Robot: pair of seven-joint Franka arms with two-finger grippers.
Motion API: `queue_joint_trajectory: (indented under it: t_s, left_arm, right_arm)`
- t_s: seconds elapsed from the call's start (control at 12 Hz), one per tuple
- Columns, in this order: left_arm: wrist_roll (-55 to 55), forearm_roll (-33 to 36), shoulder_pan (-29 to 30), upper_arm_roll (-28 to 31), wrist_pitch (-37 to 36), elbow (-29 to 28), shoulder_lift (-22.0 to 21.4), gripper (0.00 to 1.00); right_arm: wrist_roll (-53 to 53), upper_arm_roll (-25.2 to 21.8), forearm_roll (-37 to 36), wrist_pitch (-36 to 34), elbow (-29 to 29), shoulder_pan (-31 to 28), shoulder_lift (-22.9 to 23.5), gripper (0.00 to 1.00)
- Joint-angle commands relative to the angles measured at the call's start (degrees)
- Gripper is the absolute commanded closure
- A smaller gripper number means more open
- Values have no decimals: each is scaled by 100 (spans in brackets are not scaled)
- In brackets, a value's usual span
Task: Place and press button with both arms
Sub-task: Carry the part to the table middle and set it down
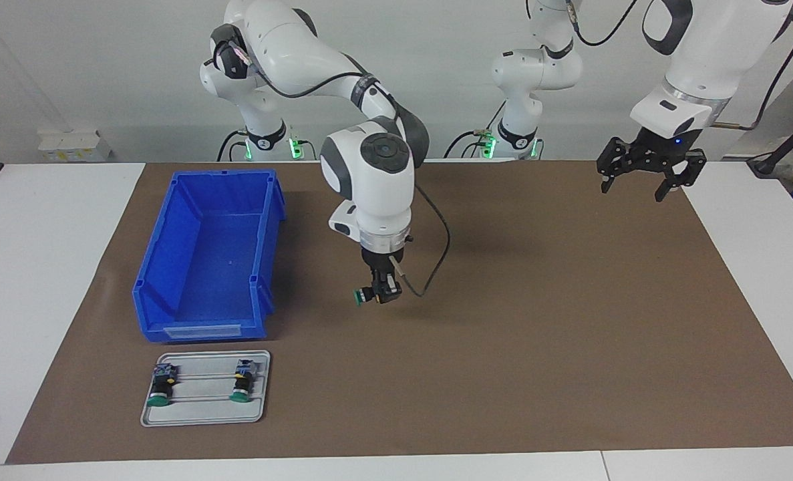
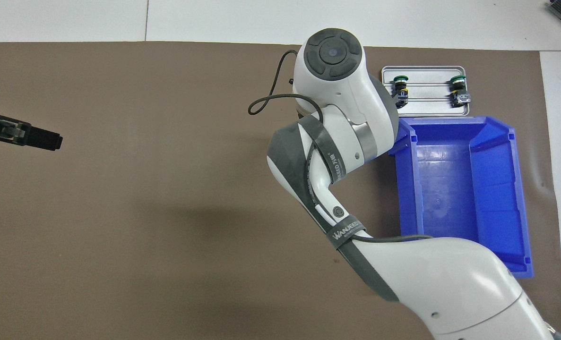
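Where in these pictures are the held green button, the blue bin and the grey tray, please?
held green button [image 1: 359, 298], facing view, on its green cap.
blue bin [image 1: 152, 267], facing view, on its side wall.
grey tray [image 2: 424, 72], overhead view, on its bare surface between the two buttons.

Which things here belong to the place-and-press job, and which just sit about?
In the job: button held by the shut right gripper over the mat; open left gripper, waiting.
Just there: blue bin; tray with two more buttons.
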Motion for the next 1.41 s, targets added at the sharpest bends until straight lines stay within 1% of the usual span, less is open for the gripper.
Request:
queue_joint_trajectory:
  t_s: [0.0, 0.08, 0.17, 0.33, 0.58, 0.67, 0.75, 0.83, 1.08, 1.16, 1.25, 1.33]
  left_arm:
    - [188, 29, -79, 44, 109, -147, -111, 0]
    - [214, 29, -79, 44, 118, -147, -111, 0]
    - [249, 29, -79, 44, 118, -147, -111, 0]
    - [267, 20, -79, 44, 118, -147, -111, 0]
    - [434, 20, -79, 44, 83, -147, -120, 0]
    - [495, 20, -79, 44, 83, -147, -120, 0]
    - [583, 20, -79, 44, 74, -156, -120, 0]
    - [644, 20, -79, 44, 65, -156, -120, 0]
    - [697, 20, -79, 44, 65, -156, -129, 0]
    - [785, 12, -79, 44, 56, -156, -129, 0]
    - [803, 12, -79, 44, 48, -156, -129, 0]
    - [803, 20, -79, 44, 30, -165, -138, 0]
  right_arm:
    - [588, 1, -22, 307, -36, 160, 169, 95]
    - [747, 1, -31, 334, -37, 203, 186, 95]
    - [870, 1, -57, 326, -45, 326, 274, 91]
    - [1169, 1, -57, 395, -89, 406, 380, 91]
    - [1522, 1, 48, 510, -300, 415, 336, 92]
    - [1565, 1, 57, 562, -483, 458, 293, 92]
    - [1696, 9, 57, 763, -746, 485, 223, 92]
    - [1889, 36, 83, 1104, -1010, 494, 135, 92]
    - [2093, 89, 163, 1572, -1406, 538, 117, 90]
    - [2102, 89, 198, 1634, -1504, 547, 99, 86]
    - [2154, 89, 328, 1679, -1531, 555, 90, 79]
    - [2207, 89, 347, 1731, -1566, 590, 64, 68]
